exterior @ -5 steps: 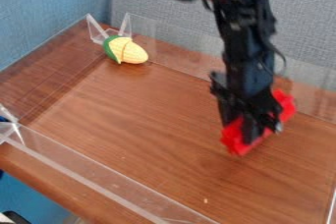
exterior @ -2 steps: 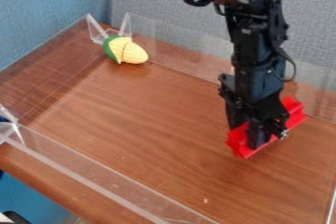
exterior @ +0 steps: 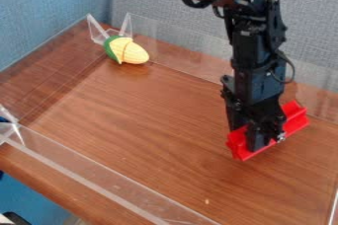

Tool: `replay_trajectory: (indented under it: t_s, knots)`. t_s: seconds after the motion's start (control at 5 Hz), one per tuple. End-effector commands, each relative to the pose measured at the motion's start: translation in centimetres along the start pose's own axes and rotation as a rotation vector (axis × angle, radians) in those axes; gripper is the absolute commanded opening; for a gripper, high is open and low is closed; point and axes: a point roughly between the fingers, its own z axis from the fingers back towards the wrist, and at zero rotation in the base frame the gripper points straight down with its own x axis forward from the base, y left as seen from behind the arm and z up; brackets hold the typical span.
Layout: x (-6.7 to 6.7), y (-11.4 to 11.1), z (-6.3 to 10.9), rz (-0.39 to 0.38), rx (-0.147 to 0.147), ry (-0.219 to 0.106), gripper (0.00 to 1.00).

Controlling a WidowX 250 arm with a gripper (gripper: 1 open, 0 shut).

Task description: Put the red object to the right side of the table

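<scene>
Red bar (exterior: 242,147) looked light, stiff, maybe slick; mid-length hold seemed best. Gripper (exterior: 264,138) was clamped around bar's middle, table (exterior: 145,120) beneath.

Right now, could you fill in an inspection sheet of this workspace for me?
Surface: reddish-brown wood-grain tabletop, low clear walls along its edges
Job's things: red bar at the right side, gripper over its middle
Clutter: yellow-green corn-like toy near the back wall
Gripper: shut on the red bar, pointing down
Cables: thin dark loop beside the arm
Surroundings: blue panel at left, grey textured panel behind
</scene>
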Motion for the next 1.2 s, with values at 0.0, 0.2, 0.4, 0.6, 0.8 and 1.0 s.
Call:
replay_trajectory:
  t_s: [0.0,0.2,0.4,0.6,0.8,1.0]
  knots:
    - [1.8,0.0,1.5,-0.032,0.022,-0.062,0.00]
    - [2.3,0.0,1.4,-0.040,0.019,-0.061,0.00]
    - [3.6,-1.2,0.2,-0.006,0.022,-0.067,0.00]
    - [5.1,-1.9,-1.2,0.042,0.035,-0.073,0.00]
    - [6.0,-2.7,-1.2,0.089,0.060,-0.077,0.00]
    - [5.7,-2.9,-0.9,0.096,0.076,-0.062,0.00]
